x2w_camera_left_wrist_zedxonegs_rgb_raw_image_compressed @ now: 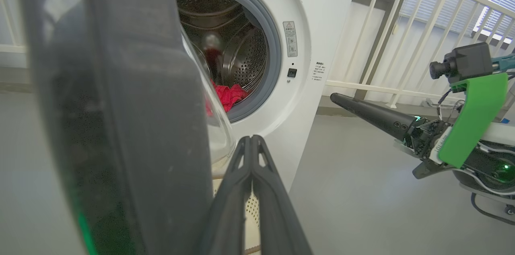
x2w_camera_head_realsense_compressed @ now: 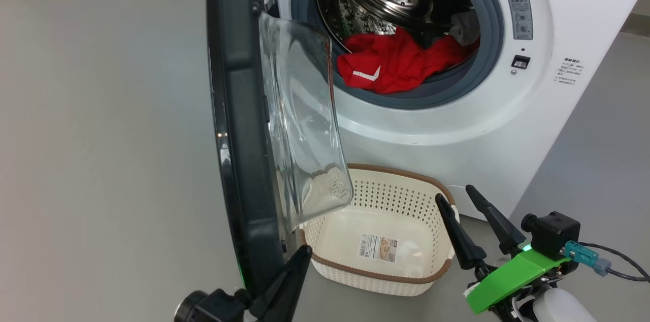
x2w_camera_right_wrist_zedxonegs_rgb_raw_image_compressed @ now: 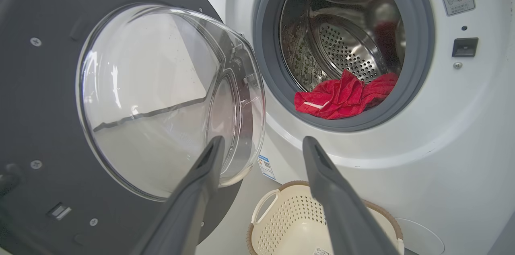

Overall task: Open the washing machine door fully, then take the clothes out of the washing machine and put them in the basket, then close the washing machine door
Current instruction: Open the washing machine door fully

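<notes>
I am seemingly nudging the washing machine door point(x2w_camera_head_realsense_compressed: 238, 124) wider with my left gripper point(x2w_camera_head_realsense_compressed: 304, 252) pinched flat | right gripper point(x2w_camera_head_realsense_compressed: 454, 193) hanging spread wide by the basket point(x2w_camera_head_realsense_compressed: 406, 174), awaiting the clothes point(x2w_camera_head_realsense_compressed: 391, 65).

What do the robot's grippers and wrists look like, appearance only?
The left gripper and right gripper each have two long, tapering dark fingers. Behind the right one sit a green bracket, a black camera, a teal connector with a dark cable, and a pale forearm.

Bright, even daylight; windows point(x2w_camera_left_wrist_zedxonegs_rgb_raw_image_compressed: 497, 1) glow at the left wrist view's upper right. Reflections streak the glass of the washing machine door point(x2w_camera_head_realsense_compressed: 238, 108); its rim blurs at that view's left.
</notes>
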Robot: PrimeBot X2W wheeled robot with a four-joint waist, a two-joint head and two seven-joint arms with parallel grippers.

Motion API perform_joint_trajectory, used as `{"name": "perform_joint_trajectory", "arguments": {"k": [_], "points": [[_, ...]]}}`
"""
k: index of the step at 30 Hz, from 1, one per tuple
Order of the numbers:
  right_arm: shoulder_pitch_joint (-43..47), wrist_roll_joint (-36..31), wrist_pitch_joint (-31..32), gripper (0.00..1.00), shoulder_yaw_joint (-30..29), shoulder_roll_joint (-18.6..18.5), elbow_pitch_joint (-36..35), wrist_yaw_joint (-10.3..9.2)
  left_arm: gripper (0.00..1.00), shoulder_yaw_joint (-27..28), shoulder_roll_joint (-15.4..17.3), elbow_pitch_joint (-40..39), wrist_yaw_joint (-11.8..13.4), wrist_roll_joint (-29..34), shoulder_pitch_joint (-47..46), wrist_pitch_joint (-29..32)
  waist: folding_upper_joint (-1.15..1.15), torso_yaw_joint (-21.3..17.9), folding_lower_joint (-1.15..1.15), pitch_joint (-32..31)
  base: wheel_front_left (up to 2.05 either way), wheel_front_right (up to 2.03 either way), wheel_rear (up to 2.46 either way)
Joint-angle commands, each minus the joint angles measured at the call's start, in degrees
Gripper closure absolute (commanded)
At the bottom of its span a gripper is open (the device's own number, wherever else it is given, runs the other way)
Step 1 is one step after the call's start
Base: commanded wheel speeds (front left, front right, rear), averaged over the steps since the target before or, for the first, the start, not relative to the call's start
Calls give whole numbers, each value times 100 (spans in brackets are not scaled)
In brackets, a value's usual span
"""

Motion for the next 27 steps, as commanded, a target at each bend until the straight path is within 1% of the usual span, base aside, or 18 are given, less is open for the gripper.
{"name": "perform_joint_trajectory", "arguments": {"k": [1,8,16,27], "points": [[-147,11,-69,0,99,-21,-108,9,100,209,23,2,54,-53,-194,-76,0,16,0,-30,0,0,0],[-94,23,-69,0,113,14,-103,9,100,448,92,253,259,-136,-186,-96,0,68,0,-141,0,0,0],[-62,20,-69,0,116,46,-122,9,100,745,322,188,407,-217,-105,-120,0,118,0,-135,0,0,0],[-61,3,-69,0,55,57,-137,9,100,1212,657,72,609,-357,-149,-85,0,288,0,-98,0,0,0]]}}
